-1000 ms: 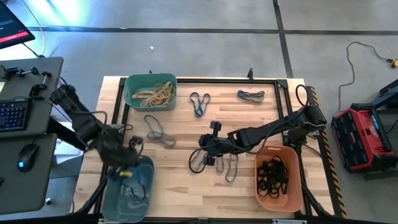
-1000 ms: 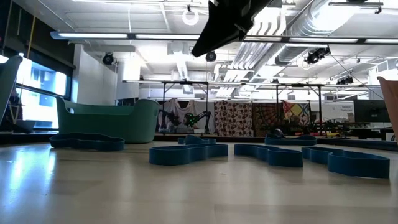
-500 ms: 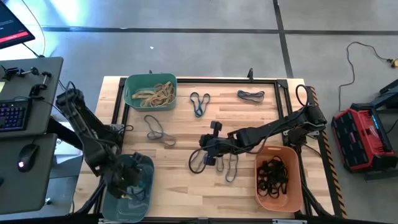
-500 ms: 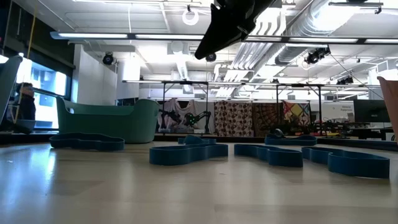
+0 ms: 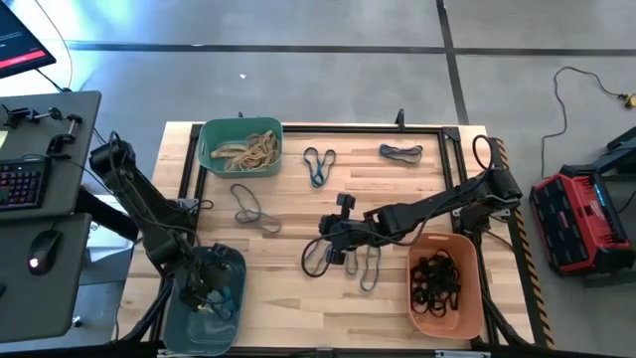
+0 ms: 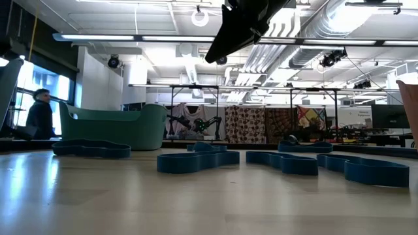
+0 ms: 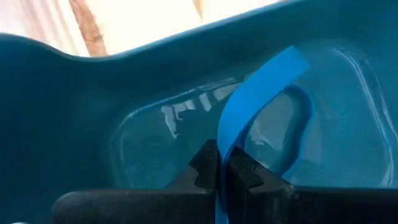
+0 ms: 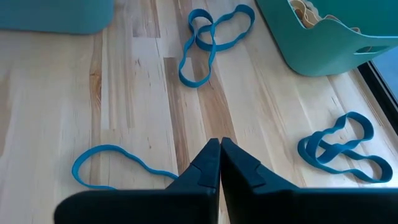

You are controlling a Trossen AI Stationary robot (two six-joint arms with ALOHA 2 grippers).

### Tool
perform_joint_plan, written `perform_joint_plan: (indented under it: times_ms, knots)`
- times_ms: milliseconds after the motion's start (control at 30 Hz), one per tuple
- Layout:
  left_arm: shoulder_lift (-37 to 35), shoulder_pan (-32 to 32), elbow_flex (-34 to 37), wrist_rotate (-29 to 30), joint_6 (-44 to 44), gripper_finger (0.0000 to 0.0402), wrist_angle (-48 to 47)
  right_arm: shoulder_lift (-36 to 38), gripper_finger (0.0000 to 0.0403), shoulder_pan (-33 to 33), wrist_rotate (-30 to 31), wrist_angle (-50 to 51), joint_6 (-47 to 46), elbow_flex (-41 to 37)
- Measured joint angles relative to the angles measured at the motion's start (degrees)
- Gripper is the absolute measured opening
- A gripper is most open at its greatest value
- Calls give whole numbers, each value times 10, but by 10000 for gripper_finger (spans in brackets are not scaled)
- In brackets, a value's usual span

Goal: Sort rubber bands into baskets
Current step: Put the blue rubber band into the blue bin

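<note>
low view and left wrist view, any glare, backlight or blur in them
Low view: the arm overhead is a dark silhouette against bright ceiling lights, and the near table is soft, with a pale sheen at its left. Left wrist view: white glare patches on the basket's floor, blown-out brightness past its rim, and the blue band pinched in the fingers looks slightly soft.

Rubber bands lie between grey-blue basket [image 5: 235, 267] and orange basket [image 5: 417, 298].
</note>
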State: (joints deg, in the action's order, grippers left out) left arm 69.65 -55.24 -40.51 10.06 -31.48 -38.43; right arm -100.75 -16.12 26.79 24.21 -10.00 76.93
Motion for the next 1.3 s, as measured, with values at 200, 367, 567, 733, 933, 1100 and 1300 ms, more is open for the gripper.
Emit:
perform_joint_plan:
  times_ms: [200,367,567,733,933,1100,1300]
  knots:
    - [0,0,14,-14,-23,2,24,0,0,0,0,2,0,0]
    - [0,0,12,-29,-50,22,19,0,0,0,0,5,11,0]
    - [0,0,-16,-26,-60,61,5,0,0,0,0,9,13,0]
    - [0,0,-46,-19,-60,87,-11,0,0,0,-3,9,12,0]
    - [0,0,-73,-18,-59,101,-26,0,0,0,-4,17,10,0]
    - [0,0,-76,-18,-72,102,-35,0,0,0,-19,24,9,0]
    - [0,0,-76,-18,-107,102,-76,0,0,-6,-26,38,-19,0]
